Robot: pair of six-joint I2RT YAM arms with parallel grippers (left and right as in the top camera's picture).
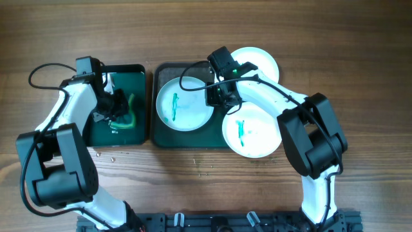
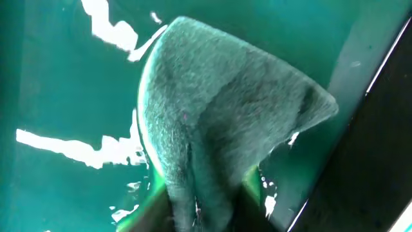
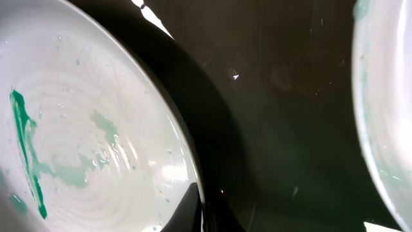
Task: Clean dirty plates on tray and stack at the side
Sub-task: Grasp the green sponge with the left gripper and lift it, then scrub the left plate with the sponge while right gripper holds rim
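A white plate with a teal smear lies in the dark green tray. My right gripper is shut on that plate's right rim, and in the right wrist view the gripper pinches the edge of the plate. A second smeared plate overlaps the tray's right end and shows at the edge. A third, clean-looking plate rests on the table behind. My left gripper is shut on a green cloth, pinched between its fingers.
The cloth sits in a smaller green tray with a black rim, left of the big tray; its wet floor glistens. Both arms' cables loop above the trays. Bare wooden table lies in front.
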